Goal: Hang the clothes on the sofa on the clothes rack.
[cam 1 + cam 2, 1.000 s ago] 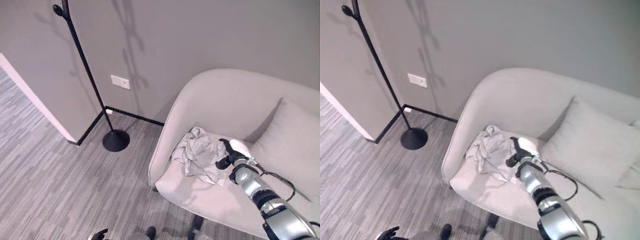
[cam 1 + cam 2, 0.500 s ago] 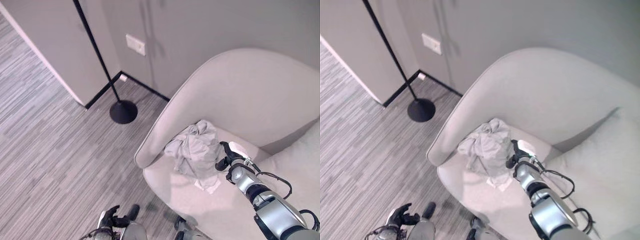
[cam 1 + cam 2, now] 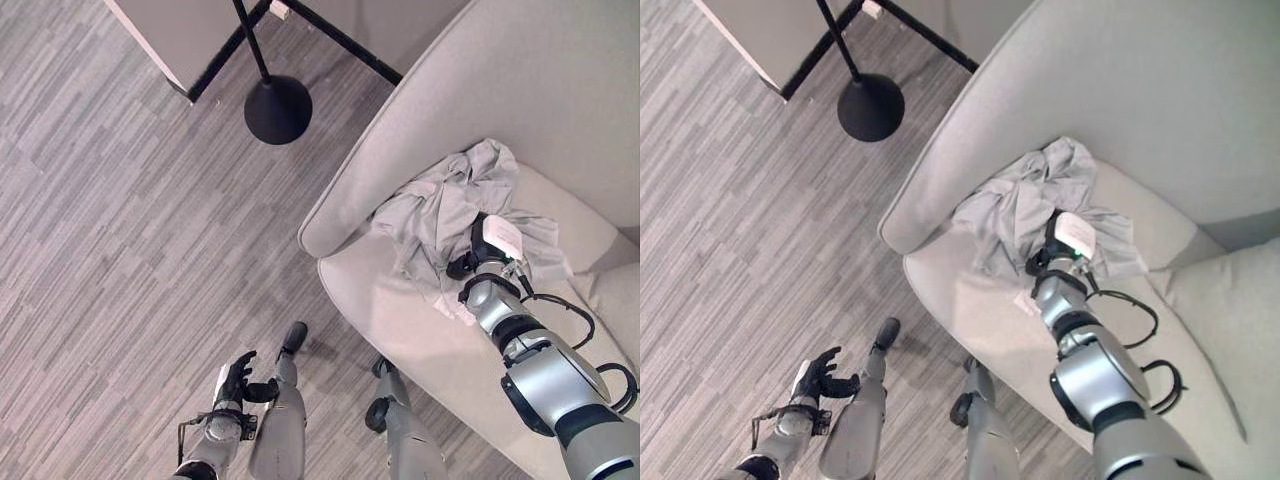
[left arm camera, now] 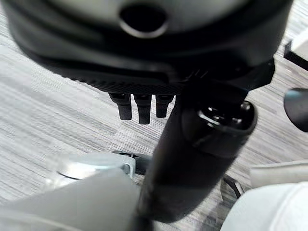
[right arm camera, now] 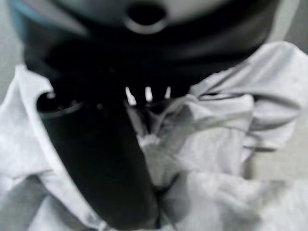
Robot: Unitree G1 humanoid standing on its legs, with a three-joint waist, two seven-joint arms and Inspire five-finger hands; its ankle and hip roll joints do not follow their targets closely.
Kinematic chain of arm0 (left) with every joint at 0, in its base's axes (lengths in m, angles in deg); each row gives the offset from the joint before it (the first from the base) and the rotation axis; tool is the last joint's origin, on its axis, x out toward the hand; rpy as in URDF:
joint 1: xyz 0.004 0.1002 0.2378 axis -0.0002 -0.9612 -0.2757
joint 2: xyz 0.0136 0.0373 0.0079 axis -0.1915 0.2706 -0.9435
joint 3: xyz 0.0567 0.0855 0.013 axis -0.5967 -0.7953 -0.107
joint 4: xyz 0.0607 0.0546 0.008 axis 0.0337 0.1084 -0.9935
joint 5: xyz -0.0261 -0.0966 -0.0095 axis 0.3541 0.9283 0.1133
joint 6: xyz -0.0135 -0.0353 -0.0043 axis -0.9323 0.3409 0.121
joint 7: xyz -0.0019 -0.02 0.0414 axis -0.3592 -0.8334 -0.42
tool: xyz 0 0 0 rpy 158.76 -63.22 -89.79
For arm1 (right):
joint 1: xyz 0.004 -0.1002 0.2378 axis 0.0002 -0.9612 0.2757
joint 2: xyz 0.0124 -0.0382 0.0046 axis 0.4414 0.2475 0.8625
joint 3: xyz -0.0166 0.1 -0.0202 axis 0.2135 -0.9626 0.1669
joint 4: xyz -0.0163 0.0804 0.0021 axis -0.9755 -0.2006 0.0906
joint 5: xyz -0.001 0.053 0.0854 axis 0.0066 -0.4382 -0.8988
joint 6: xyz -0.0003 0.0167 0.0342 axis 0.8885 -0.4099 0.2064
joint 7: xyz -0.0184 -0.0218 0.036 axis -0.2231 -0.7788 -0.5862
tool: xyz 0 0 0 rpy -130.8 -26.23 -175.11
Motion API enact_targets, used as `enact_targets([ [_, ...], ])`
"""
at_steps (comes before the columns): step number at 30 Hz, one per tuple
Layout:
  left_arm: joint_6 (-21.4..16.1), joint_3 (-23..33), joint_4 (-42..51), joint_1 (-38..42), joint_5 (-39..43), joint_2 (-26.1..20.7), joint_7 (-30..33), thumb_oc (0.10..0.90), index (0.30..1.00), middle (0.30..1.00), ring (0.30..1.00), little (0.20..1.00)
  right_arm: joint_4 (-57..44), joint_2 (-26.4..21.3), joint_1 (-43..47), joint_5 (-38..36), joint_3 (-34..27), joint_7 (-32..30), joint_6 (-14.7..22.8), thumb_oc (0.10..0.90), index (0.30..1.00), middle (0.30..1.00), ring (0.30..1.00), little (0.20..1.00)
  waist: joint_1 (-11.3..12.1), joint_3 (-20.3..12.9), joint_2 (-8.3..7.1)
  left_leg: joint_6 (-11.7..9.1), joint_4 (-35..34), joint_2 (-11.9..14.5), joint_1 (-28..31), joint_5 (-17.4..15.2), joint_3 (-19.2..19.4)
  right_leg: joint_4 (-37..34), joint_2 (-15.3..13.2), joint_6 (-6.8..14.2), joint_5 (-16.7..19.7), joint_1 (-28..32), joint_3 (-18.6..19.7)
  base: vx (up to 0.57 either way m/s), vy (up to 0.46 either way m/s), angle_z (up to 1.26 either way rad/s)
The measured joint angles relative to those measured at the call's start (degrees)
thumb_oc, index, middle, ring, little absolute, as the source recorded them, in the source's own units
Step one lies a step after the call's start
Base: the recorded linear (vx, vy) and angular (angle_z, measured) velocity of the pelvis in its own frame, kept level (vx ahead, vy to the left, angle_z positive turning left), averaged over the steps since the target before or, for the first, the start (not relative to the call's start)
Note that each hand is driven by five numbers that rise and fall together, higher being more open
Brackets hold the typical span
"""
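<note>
Left hand [image 3: 238,376] hangs low over the grey plank floor [image 3: 120,200], fingers loosely spread, empty. Beyond stands the black round-based clothes rack [image 3: 277,108]. Rightward, the crumpled pale grey garment [image 3: 450,205] lies on the beige sofa [image 3: 400,320]; the right hand [image 3: 478,252] is at it, grasp unreadable. Soft, light cloth, probably best gathered at a thick fold.

Silver-grey ringed right arm; dark right hand [image 3: 478,262], white cover on its back. Dark left hand [image 3: 235,378], small white patch at wrist, silver-grey forearm.
</note>
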Motion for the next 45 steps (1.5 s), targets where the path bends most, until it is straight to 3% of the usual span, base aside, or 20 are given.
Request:
enact_targets([
  [4,0.0,-2.38,2.51,0.39,-3.71,-0.02,-0.08,0.8,0.9,0.9,0.9,0.9,-0.11,-0.21,0.91,2.09,-1.33,-0.05,-1.27,0.4,0.3,0.3,0.3,0.3,0.16,-0.49,0.08,-0.11,0.04,0.03,0.38,0.14,-0.2,0.01,0.08,-0.29,0.3,0.45,-0.03,0.01,0.009,0.0],
  [8,0.55,-1.98,1.32,0.21,-5.6,1.43,-0.02,0.8,0.9,0.9,0.9,0.9,-0.74,-0.74,-0.73,2.0,-2.82,1.0,-1.22,0.4,0.3,0.3,0.3,0.3,0.32,-3.39,0.76,0.18,0.0,-0.32,0.73,0.1,-0.21,0.03,-0.23,-0.79,0.7,0.84,-0.01,0.02,0.029,0.03],
  [12,0.67,-0.31,-0.03,0.21,-5.66,1.63,0.82,0.8,0.9,0.9,0.9,0.9,-5.13,-1.09,-4.26,2.02,-2.63,3.94,-1.26,0.4,0.3,0.3,0.3,0.3,-0.99,-4.94,1.29,0.78,-0.04,-0.87,2.94,-0.28,0.33,0.05,-0.91,-0.67,0.77,2.72,0.33,0.04,0.051,-0.05],
  [15,0.88,4.52,0.56,-1.03,-6.83,0.94,1.92,0.8,0.9,0.9,0.9,0.9,-21.61,-2.02,-10.67,2.05,-3.33,6.51,-2.3,0.4,0.3,0.3,0.3,0.3,-4.5,-6.36,0.08,1.67,-0.08,-1.24,5.65,-0.9,2.6,0.05,-1.3,0.15,0.97,4.27,2.81,0.07,0.054,-0.27],
  [17,1.85,8.23,3.52,-3.93,-6.89,0.69,1.99,0.8,0.9,0.9,0.9,0.9,-43.38,-7.91,-18.33,4.6,-6.36,7.41,-2.1,0.4,0.3,0.3,0.3,0.3,-5.66,-6.18,-0.68,2.09,-1.54,-1.06,10.09,-1.12,4.92,0.04,-1.39,0.53,1.01,6.59,4.94,0.07,0.021,-0.42],
  [20,1.89,8.71,6.72,-7.76,-7.94,-0.94,1.61,0.8,0.9,0.9,0.9,0.9,-51.79,-12.94,-20.47,8.13,-8.47,7.68,-1.18,0.4,0.3,0.3,0.3,0.3,-8.02,-7.13,-1.3,2.65,-3.82,-0.54,16.61,-1.54,6.34,0.0,-0.93,2.35,-0.94,11.4,6.37,0.07,0.004,-0.28],
  [24,3.19,10.81,15.67,-11.88,-7.88,-5.37,-1.86,0.8,0.9,0.9,0.9,0.9,-57.76,-19.41,-25.0,11.64,-19.27,9.21,-1.6,0.4,0.3,0.3,0.3,0.3,-9.58,-11.79,-4.01,3.11,-4.49,0.24,21.08,-2.27,8.47,-0.02,-0.16,2.41,-1.38,14.27,8.1,0.09,-0.021,-0.21],
  [30,3.81,15.98,31.23,-16.22,-7.71,-7.21,-4.76,0.8,0.9,0.9,0.9,0.9,-65.65,-21.36,-26.4,13.06,-22.89,11.66,-1.3,0.4,0.3,0.3,0.3,0.3,-9.29,-15.0,-1.01,3.35,-4.53,1.19,24.57,-3.55,9.72,-0.03,0.98,2.0,-1.83,17.17,8.9,0.04,-0.032,-0.13],
  [32,3.12,18.61,35.88,-16.25,-7.71,-7.67,-4.97,0.8,0.9,0.9,0.9,0.9,-70.55,-21.36,-25.18,13.02,-22.76,11.67,0.34,0.4,0.3,0.3,0.3,0.3,-9.16,-15.71,0.14,3.12,-4.53,1.67,26.27,-3.81,10.38,-0.04,1.5,1.93,-1.96,18.4,9.68,0.03,-0.058,-0.22],
  [35,3.01,20.96,41.81,-15.74,-8.0,-8.23,-4.64,0.8,0.9,0.9,0.9,0.9,-73.34,-21.36,-22.59,12.49,-22.76,11.78,2.46,0.4,0.3,0.3,0.3,0.3,-9.01,-15.97,0.02,2.92,-4.52,2.11,27.15,-4.01,11.44,-0.04,2.15,1.82,-1.89,18.69,10.73,0.01,-0.068,-0.19],
  [40,2.89,26.07,45.66,-8.53,-17.78,-7.85,7.18,0.8,0.9,0.9,0.9,0.9,-79.06,-21.34,-20.8,7.06,-22.71,12.53,5.09,0.4,0.3,0.3,0.3,0.3,-9.9,-16.37,-0.64,2.12,-4.52,4.28,28.46,-4.43,12.36,-0.05,4.47,1.23,-2.73,19.36,11.22,0.02,-0.074,-0.1],
  [42,2.57,26.07,45.8,-5.99,-17.87,-6.59,10.2,0.8,0.9,0.9,0.9,0.9,-79.41,-21.31,-19.08,5.14,-21.82,12.57,6.25,0.4,0.3,0.3,0.3,0.3,-10.2,-16.48,-0.81,2.03,-4.53,4.33,28.48,-4.43,12.51,-0.04,4.78,1.17,-2.75,19.31,11.3,0.0,-0.052,-0.13],
  [43,1.8,25.37,46.17,-5.48,-17.75,-6.11,11.5,0.8,0.9,0.9,0.9,0.9,-79.4,-20.7,-16.53,3.04,-20.49,12.53,6.92,0.4,0.3,0.3,0.3,0.3,-11.89,-16.56,-0.94,1.91,-4.53,4.42,28.81,-4.53,13.27,-0.03,5.07,0.99,-2.64,19.14,12.04,-0.01,-0.04,-0.31],
  [45,1.53,24.81,46.16,-5.06,-16.97,-5.12,12.71,0.8,0.9,0.9,0.9,0.9,-79.47,-20.21,-13.43,0.77,-17.84,12.51,7.56,0.4,0.3,0.3,0.3,0.3,-12.53,-16.92,-1.46,1.68,-4.51,4.4,29.36,-4.77,15.29,-0.04,5.45,0.54,-2.27,18.42,13.64,0.01,-0.027,-0.49],
])
